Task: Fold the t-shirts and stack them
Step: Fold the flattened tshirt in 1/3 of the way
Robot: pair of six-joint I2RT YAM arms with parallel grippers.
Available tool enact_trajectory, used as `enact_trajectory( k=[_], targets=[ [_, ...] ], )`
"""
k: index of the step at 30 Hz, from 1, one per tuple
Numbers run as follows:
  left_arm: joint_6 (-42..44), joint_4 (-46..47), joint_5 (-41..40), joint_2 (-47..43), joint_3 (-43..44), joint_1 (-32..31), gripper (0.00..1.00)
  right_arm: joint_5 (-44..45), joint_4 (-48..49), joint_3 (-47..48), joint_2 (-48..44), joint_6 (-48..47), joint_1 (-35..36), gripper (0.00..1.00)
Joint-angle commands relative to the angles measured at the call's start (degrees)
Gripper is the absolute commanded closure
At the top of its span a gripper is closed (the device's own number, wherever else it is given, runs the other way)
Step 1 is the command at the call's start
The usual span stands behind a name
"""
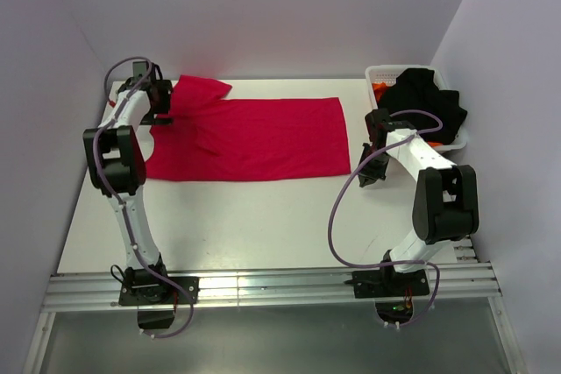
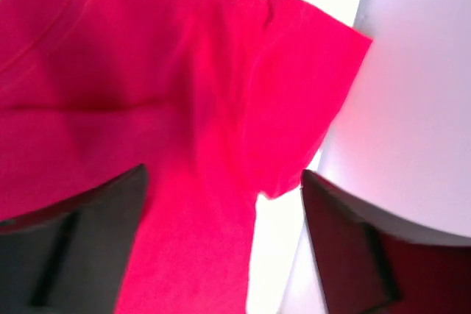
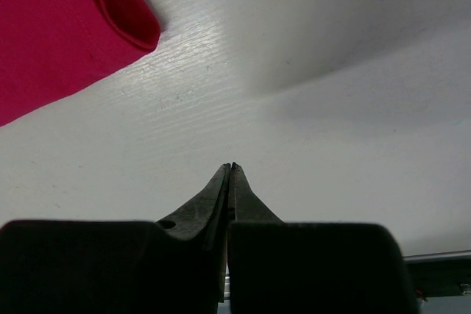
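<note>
Crimson-red t-shirt (image 1: 254, 137) lies spread flat across the far half of the white counter (image 1: 263, 225), its collar end toward the left arm and its hem toward the right. One short sleeve (image 1: 203, 87) fans out at the far left corner, close to the back wall.

Over at the far right corner sits a white lattice basket (image 1: 379, 70). A black t-shirt (image 1: 429, 102) is heaped in it and spills over the near rim, and a bit of orange cloth (image 1: 379, 89) shows at the basket's left side. I can't make out how many garments are in there.

The left arm (image 1: 118, 164) rises from its base at the near edge and reaches far forward along the left side. Its left end effector (image 1: 165, 109) is over the shirt's collar and shoulder area. From the wrist view, which is blurred, the left end effector (image 2: 221, 204) has its two dark fingers (image 2: 88, 248) spread wide apart with red cloth and the sleeve (image 2: 309, 79) below them. Nothing looks gripped.

The right arm (image 1: 443, 203) is bent at the elbow, its forearm angled back toward the middle. The right end effector (image 1: 366, 168) points down just beside the shirt's near right corner. Up close, the right end effector (image 3: 232, 168) is pressed fully together with nothing between the tips, above bare counter. The shirt's folded corner (image 3: 118, 12) lies a little beyond it, not touching.
</note>
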Motion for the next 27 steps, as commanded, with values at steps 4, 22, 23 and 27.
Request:
enact_trajectory(
  k=[4,22,23,27],
  targets=[
    [5.6,-0.4,3.0,3.3,7.0,0.8,0.01,1.1,0.3,1.2,-1.0,-0.8,0.1,1.0],
    [19.7,-0.2,5.4,-11.8,-10.7,-3.1,0.87,-1.4,0.5,4.7,-3.3,0.5,0.4,1.0],
    [21.6,-3.1,5.5,-10.6,-9.6,-3.5,0.99,-1.4,0.4,4.6,-3.8,0.6,0.4,1.0],
    [25.1,-6.5,3.8,-7.6,-6.8,-5.9,1.0,-1.1,0.5,2.5,-6.2,0.7,0.3,1.0]
  ],
)
